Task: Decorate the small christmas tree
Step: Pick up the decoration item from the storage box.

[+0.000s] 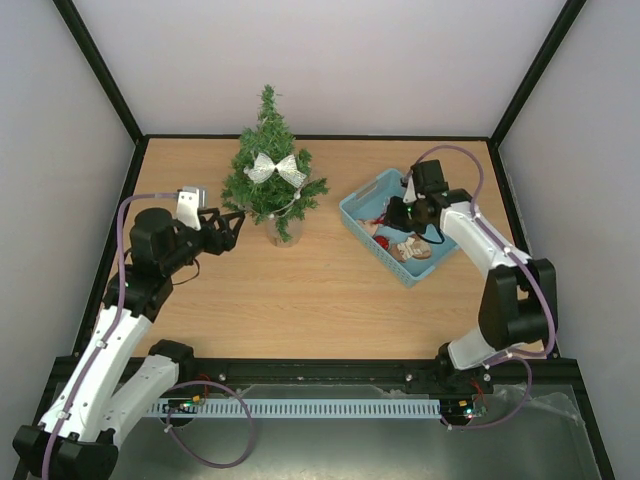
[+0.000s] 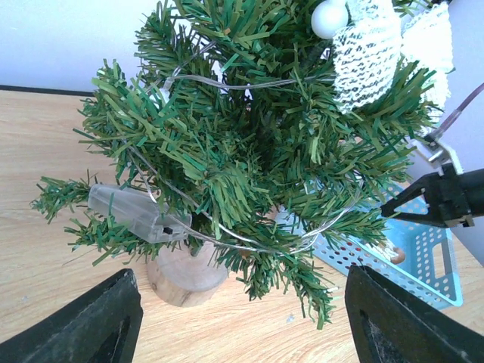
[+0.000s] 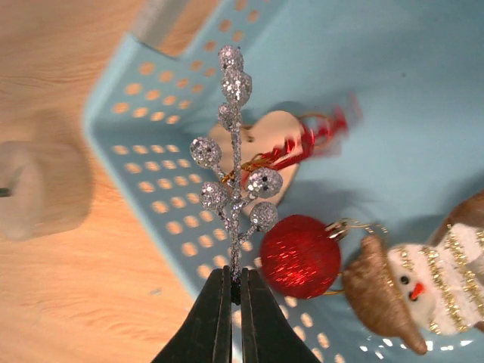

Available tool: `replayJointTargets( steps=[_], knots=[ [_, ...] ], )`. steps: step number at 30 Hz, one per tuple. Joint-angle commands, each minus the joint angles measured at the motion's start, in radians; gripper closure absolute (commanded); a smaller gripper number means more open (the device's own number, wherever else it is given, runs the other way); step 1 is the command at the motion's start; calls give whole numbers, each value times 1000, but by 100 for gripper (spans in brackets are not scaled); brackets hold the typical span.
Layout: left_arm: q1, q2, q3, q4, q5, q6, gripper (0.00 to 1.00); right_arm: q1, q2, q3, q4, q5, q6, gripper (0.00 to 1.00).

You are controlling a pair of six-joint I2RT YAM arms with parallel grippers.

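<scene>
My jaws pinch the stem of a silver berry sprig; I see a red glitter ball just right of them, in the blue basket.

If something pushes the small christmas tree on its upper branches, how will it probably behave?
Probably top-heavy: the small christmas tree spreads wide above a narrow wooden base, so a high push may tip it. Its needle branches look soft and would likely bend before the base slides.

One tree, one basket, one silver sprig
</scene>
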Motion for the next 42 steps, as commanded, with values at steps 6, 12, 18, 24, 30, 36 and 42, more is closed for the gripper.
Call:
replayJointTargets(
  steps=[6, 12, 18, 24, 30, 36, 42],
  knots=[
    [-87, -27, -3, 21, 42, 63, 29, 6, -102, -7, -37, -54, 30, 98],
    [-250, -13, 31, 40, -14, 114, 34, 5, -159, 19, -18, -67, 52, 98],
    [-422, 48, 74, 86, -94, 131, 37, 5, -225, 50, -21, -147, 40, 98],
    [-546, 144, 134, 167, -191, 151, 41, 11, -316, 97, -33, -253, 17, 98],
    [-607, 269, 197, 281, -211, 173, 50, 14, -428, 104, -9, -362, -33, 98],
    [-609, 389, 294, 422, -103, 23, 54, 14, -582, -39, 210, -377, -123, 98],
    [-608, 563, 480, 441, 30, -153, 46, 14, -698, -221, 469, -340, -221, 98]
  ],
)
